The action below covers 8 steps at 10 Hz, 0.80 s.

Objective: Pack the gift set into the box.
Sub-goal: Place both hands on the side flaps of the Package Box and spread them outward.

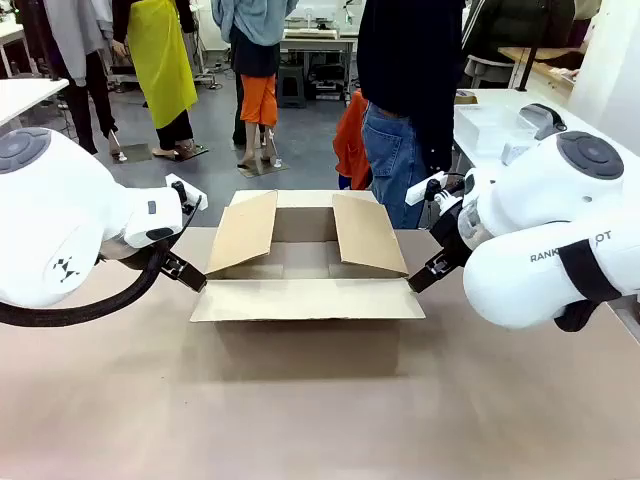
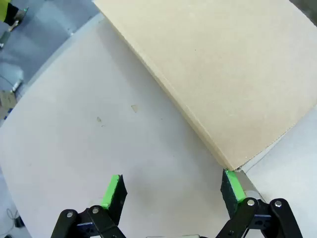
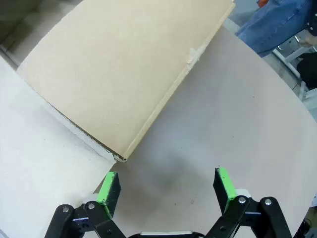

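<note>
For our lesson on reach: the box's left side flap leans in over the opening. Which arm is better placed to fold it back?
Probably left. The left gripper hangs open by the box's left front corner, near that flap; the right gripper is at the opposite corner.

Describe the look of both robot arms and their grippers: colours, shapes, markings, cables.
Both arms are white with rounded housings and grey round joint caps. The left arm carries a small black mark and a black cable looping beneath. The right arm bears black lettering partly covered by a black strap. The left gripper and right gripper have black linked fingers with green pads.
</note>
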{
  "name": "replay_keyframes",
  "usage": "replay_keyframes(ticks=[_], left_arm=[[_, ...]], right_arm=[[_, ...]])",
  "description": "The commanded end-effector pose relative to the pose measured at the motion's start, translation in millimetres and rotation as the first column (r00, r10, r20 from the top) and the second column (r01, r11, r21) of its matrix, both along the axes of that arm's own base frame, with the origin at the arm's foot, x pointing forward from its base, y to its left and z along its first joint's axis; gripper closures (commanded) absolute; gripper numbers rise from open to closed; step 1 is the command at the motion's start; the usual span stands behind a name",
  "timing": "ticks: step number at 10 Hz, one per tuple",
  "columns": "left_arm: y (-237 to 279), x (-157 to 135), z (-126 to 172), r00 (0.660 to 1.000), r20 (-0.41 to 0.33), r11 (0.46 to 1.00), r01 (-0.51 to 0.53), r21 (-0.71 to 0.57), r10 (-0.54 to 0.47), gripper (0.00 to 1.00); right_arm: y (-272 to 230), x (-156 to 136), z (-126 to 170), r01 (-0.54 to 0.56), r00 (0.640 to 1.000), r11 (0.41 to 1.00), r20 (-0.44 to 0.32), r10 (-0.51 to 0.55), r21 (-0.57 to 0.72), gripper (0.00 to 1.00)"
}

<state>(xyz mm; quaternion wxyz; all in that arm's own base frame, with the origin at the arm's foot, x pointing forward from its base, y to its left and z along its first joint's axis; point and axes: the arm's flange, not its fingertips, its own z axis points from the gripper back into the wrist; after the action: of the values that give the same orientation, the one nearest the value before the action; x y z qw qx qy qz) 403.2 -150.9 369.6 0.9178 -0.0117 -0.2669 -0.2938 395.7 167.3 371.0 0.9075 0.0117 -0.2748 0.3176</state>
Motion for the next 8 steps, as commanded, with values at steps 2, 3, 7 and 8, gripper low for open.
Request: replay_keyframes(ticks=[2,3,7,8], left_arm=[[-0.5,-0.1,0.4,1.000,0.002,1.000,0.001,-0.001,-0.001,0.00],[-0.5,-0.1,0.4,1.000,0.002,1.000,0.001,-0.001,-0.001,0.00],[-0.5,-0.1,0.4,1.000,0.002,1.000,0.001,-0.001,-0.001,0.00],[-0.5,-0.1,0.4,1.000,0.002,1.000,0.001,-0.001,-0.001,0.00]], right_arm=[[0.0,0.0,0.0,0.000,1.000,1.000,0.000,0.000,0.000,0.00],[0.0,0.0,0.0,0.000,1.000,1.000,0.000,0.000,0.000,0.00],[0.0,0.0,0.0,0.000,1.000,1.000,0.000,0.000,0.000,0.00],[0.0,0.0,0.0,0.000,1.000,1.000,0.000,0.000,0.000,0.00]])
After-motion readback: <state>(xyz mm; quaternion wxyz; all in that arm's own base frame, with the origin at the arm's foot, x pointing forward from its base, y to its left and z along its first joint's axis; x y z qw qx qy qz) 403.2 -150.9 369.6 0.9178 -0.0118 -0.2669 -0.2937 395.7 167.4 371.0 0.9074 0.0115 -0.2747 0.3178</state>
